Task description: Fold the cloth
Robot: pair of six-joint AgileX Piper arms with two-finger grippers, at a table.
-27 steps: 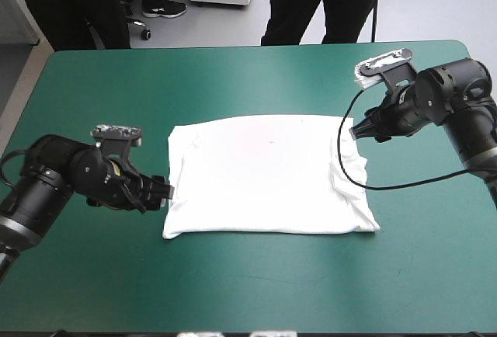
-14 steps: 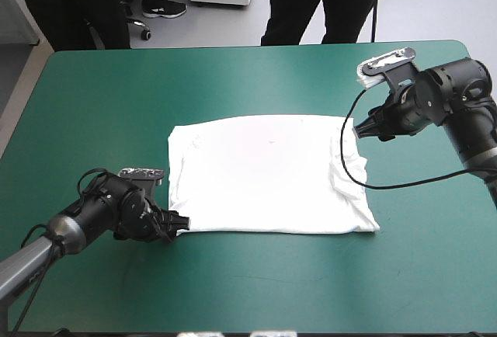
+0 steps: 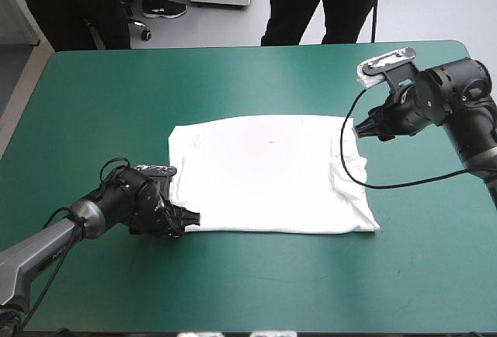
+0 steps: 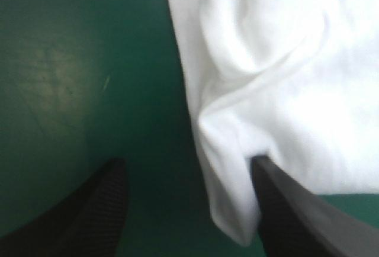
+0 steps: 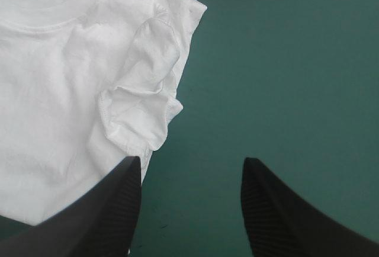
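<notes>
The white T-shirt (image 3: 264,174) lies spread flat in the middle of the table, with a sleeve bunched along its right side. My left gripper (image 3: 192,218) is low at the shirt's near-left corner. In the left wrist view it (image 4: 189,209) stands open, and the corner of the T-shirt (image 4: 284,61) lies between the fingers, against one of them. My right gripper (image 3: 357,130) hovers by the shirt's far-right corner. In the right wrist view it (image 5: 190,204) is open over bare cover, with the T-shirt (image 5: 53,91), its collar and folded sleeve beside one finger.
The teal-green cover (image 3: 116,96) stretches around the shirt on every side up to the table's edges. A wide strip of it (image 3: 264,283) runs between the shirt and the front edge.
My left arm has swung from the shirt's left edge toward the front and reached in to the near-left corner. The right arm has hardly moved.
</notes>
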